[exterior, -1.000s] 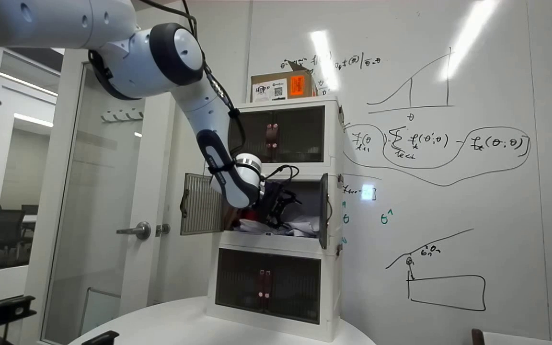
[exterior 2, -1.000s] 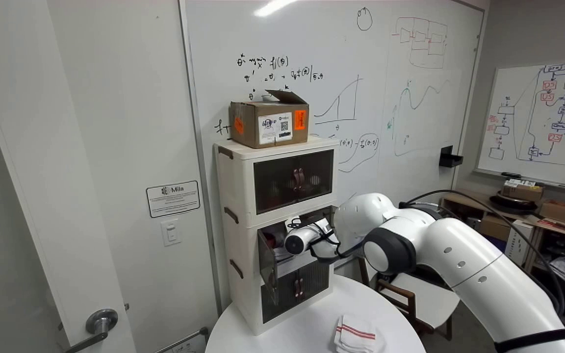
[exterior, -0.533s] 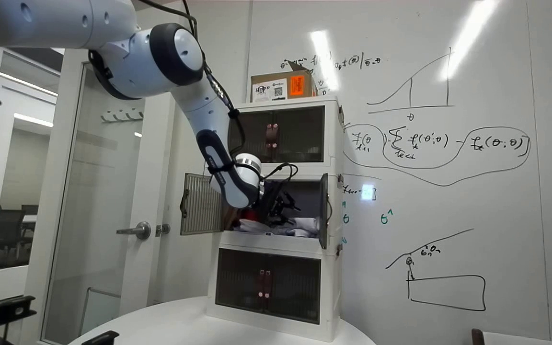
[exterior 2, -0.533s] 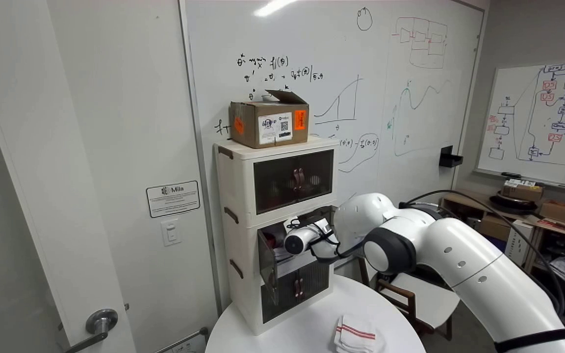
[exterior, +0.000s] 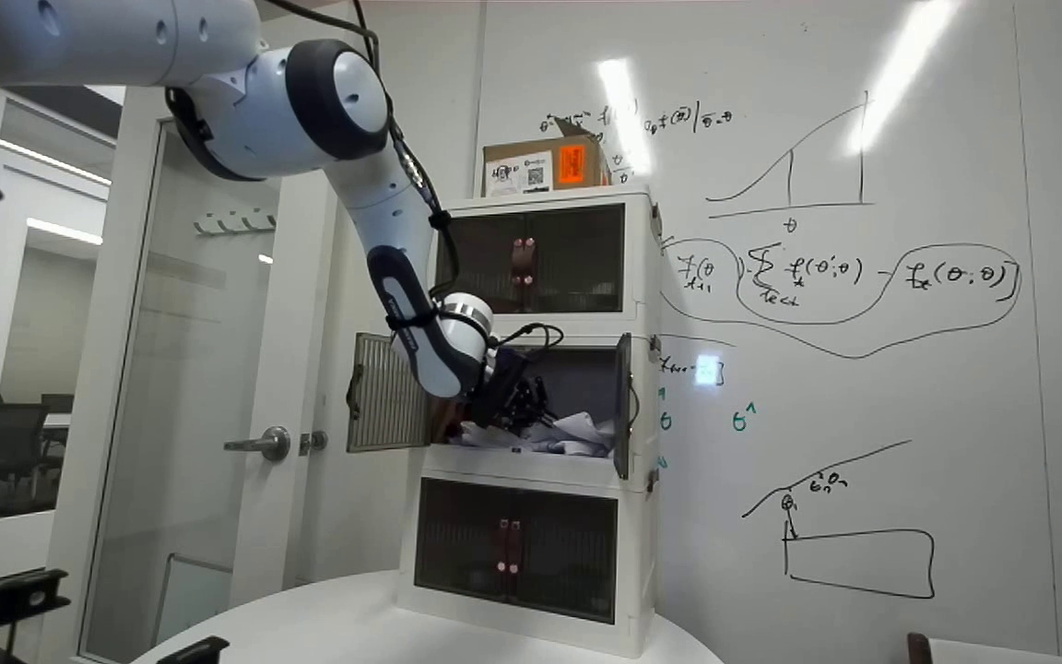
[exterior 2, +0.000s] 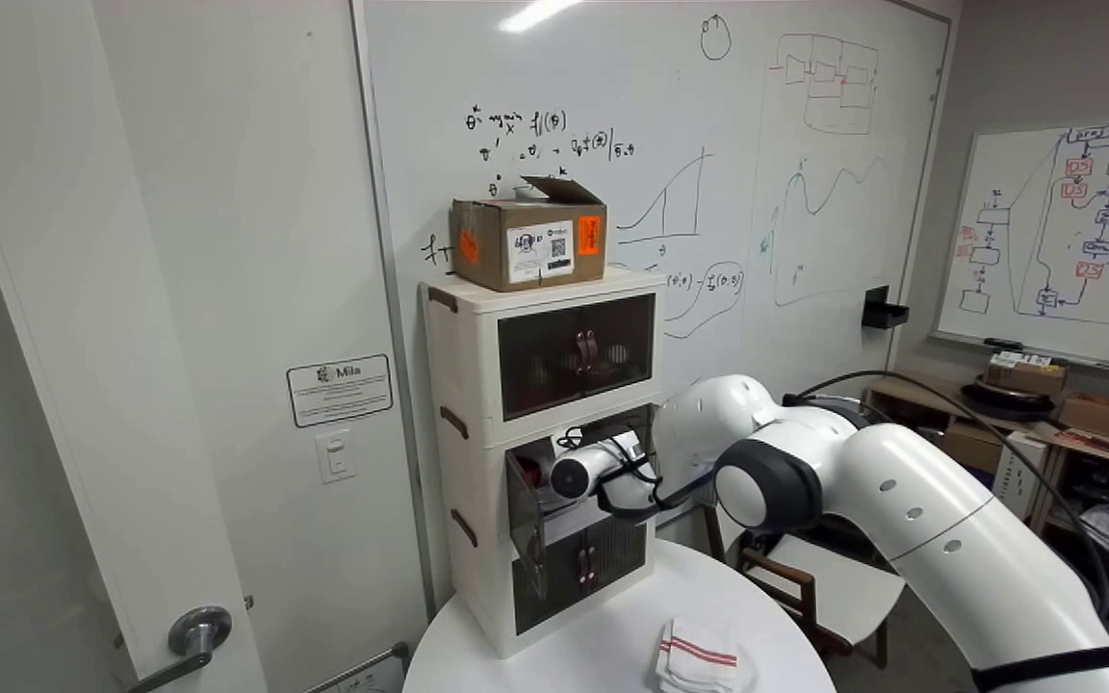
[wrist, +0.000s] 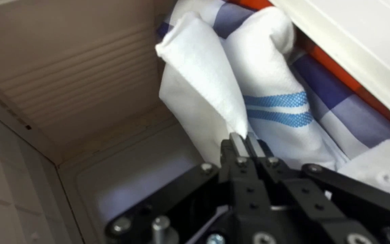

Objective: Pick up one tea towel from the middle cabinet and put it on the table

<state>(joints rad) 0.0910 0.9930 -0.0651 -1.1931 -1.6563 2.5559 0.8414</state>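
Observation:
In the wrist view my gripper (wrist: 244, 136) is shut on a pale tea towel (wrist: 198, 64), whose lifted fold runs up from between the fingertips. Beside it lies a white cloth with blue stripes (wrist: 276, 108); I cannot tell if both are one piece. The arm reaches through the open doors of the middle cabinet (exterior: 522, 463), where my gripper (exterior: 545, 417) sits low over a heap of pale cloths (exterior: 577, 438). The round white table (exterior: 337, 616) carries the cabinet stack. In an exterior view the arm hides the fingers.
The cabinet's side-hinged doors (exterior: 388, 395) (exterior: 623, 406) stand open on both sides of the arm. A blue-white checked cloth (wrist: 347, 101) lies under the towels. On the table rests a folded white cloth with red stripes (exterior 2: 699, 659). A cardboard box (exterior 2: 530, 241) tops the stack.
The gripper's jaws have come together on the towel. The wrist has drawn back slightly towards the left door, and the cloths in the heap have shifted and bunched up.

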